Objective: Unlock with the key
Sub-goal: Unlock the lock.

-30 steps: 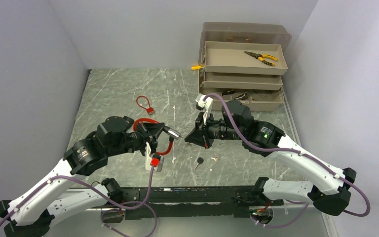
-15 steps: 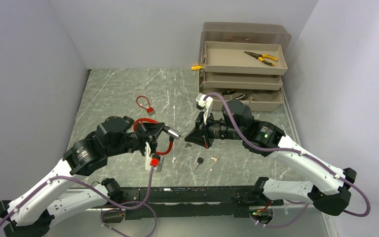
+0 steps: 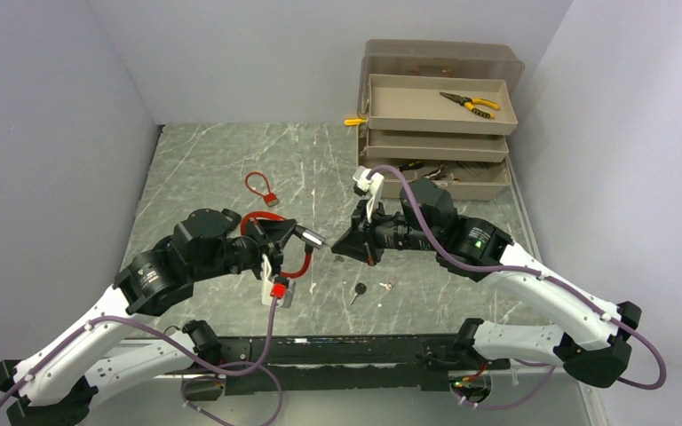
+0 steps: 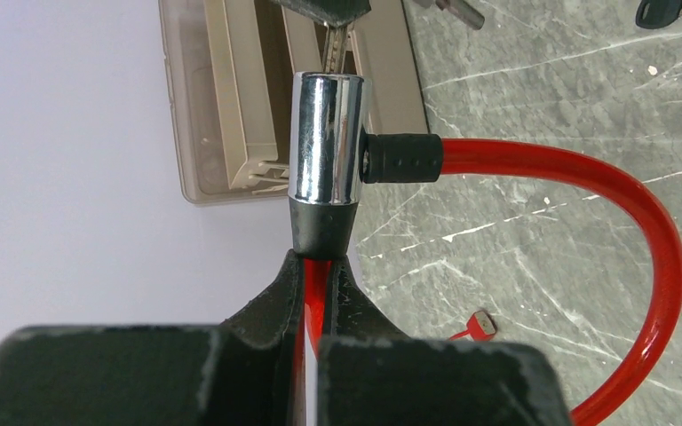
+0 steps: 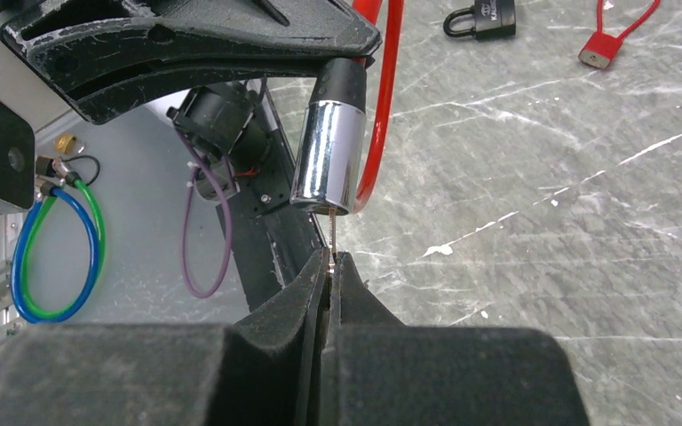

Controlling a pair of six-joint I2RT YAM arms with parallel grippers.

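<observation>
The cable lock [image 3: 305, 264] is held over the table's [image 3: 213, 160] middle in the left gripper [image 4: 320, 266], its cylinder [image 4: 327, 142] pointing right at the right gripper [image 5: 330, 266], whose key [image 5: 330, 232] enters the cylinder's end. Two loose keys [image 3: 358, 290] lie just in front. A smaller cable lock [image 3: 262, 189] lies behind-left; the tiered toolbox [image 3: 435, 145] stands far right, with pliers [image 3: 469, 104] in its top tray

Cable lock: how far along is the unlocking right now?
Done: left gripper clamps the red cable just behind the chrome cylinder; right gripper pinches the key. In hand: the key's tip is inside the cylinder's end, blade mostly exposed. Left: push it home, turn, and pull out the black cable end, plugged into the cylinder's side.
</observation>
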